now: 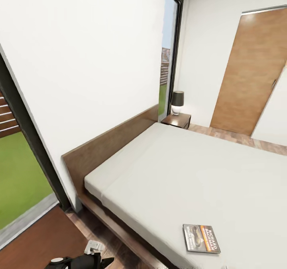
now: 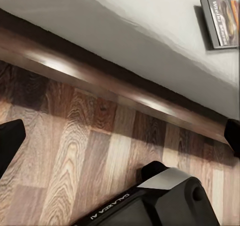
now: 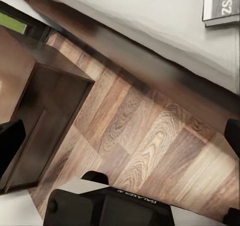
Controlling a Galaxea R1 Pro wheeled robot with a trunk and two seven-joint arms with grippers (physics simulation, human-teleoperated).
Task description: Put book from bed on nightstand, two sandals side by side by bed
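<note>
The book (image 1: 201,238) lies flat on the bed's pale grey mattress (image 1: 179,173), close to its near edge, dark cover with an orange band facing up. The left wrist view has the book (image 2: 222,21) beyond the dark wood bed frame (image 2: 115,85). My left gripper (image 2: 120,138) hangs open over the plank floor, short of the frame, holding nothing. My right gripper (image 3: 120,141) is open too, above the floor between the bed and a nightstand (image 3: 40,105), with the book (image 3: 222,5) far ahead. The two sandals are out of view.
A second nightstand (image 1: 176,120) with a dark-shaded lamp (image 1: 177,102) stands at the far side of the headboard (image 1: 111,141). A glossy reddish-brown top (image 1: 36,237) is beside my left arm (image 1: 79,260). A wooden door (image 1: 255,70) and tall windows (image 1: 169,54) line the walls.
</note>
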